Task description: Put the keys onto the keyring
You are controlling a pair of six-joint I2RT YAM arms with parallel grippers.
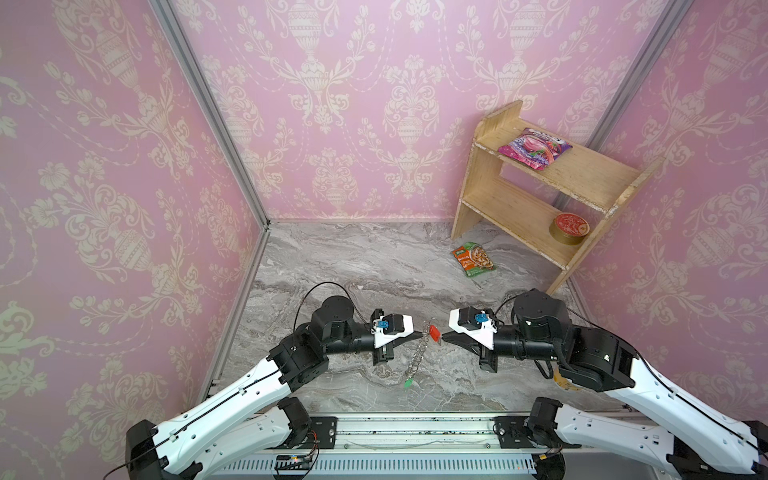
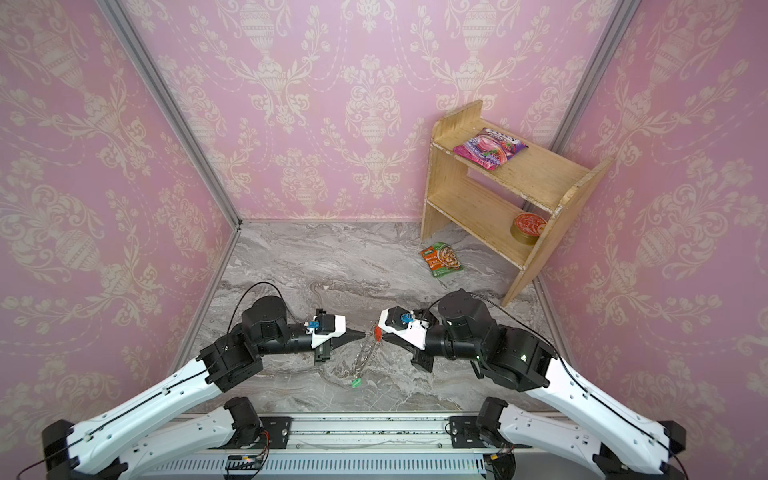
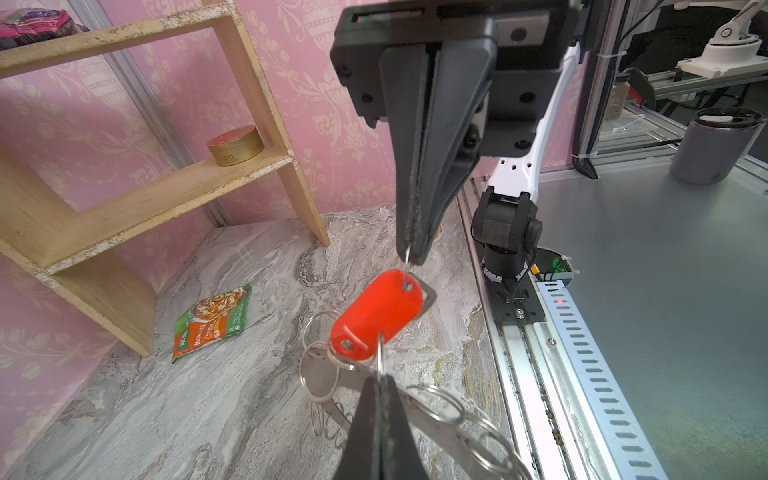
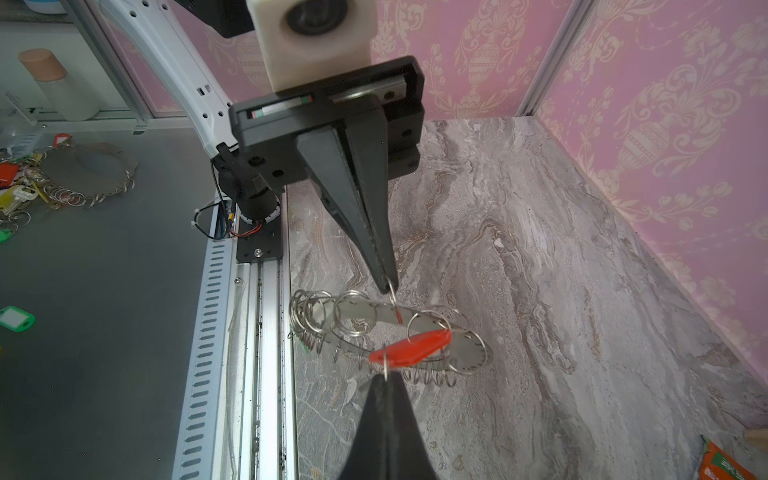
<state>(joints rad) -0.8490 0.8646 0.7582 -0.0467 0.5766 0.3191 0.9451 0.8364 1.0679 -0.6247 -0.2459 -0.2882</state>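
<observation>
The keyring [image 4: 471,353] hangs edge-on above the counter [image 1: 353,266], a green-tagged key [image 1: 407,383] dangling from its low end, between the left hand [image 1: 420,332], pinching a rim loop, and the right hand [image 1: 444,336], pinching the wire loop of the red-tagged key [image 3: 376,316], whose metal is mostly hidden.

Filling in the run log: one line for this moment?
left pincer: shut on keyring loop; right pincer: shut on red key ring

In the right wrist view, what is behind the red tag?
The grey keyring with its wire loops, then the marble table. The red tag hides a strip of the ring's plate.
</observation>
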